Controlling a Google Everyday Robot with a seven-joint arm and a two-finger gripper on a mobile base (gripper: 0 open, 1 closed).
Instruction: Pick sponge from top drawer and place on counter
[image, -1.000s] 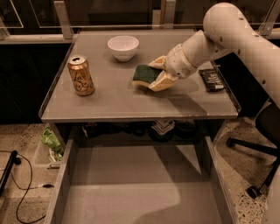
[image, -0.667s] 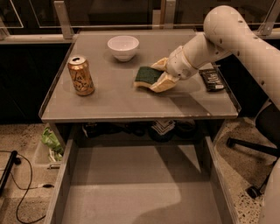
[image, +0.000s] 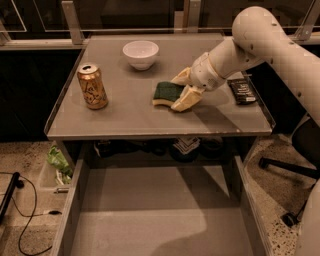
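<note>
The sponge (image: 165, 93), dark green over pale yellow foam, lies low on the counter (image: 125, 116), right of its middle. My gripper (image: 180, 89) reaches in from the right, and its cream fingers (image: 186, 99) straddle the sponge's right end and are opening around it. The top drawer (image: 160, 215) is pulled out wide below the counter's front edge, and its grey floor is bare.
A gold soda can (image: 92, 86) stands at the counter's left. A white bowl (image: 140, 54) sits at the back middle. A black flat packet (image: 241, 91) lies at the right edge under my arm. An office chair base (image: 287, 170) is on the floor to the right.
My gripper has opened around the sponge. The sponge went from tilted above the surface to lying low on it.
</note>
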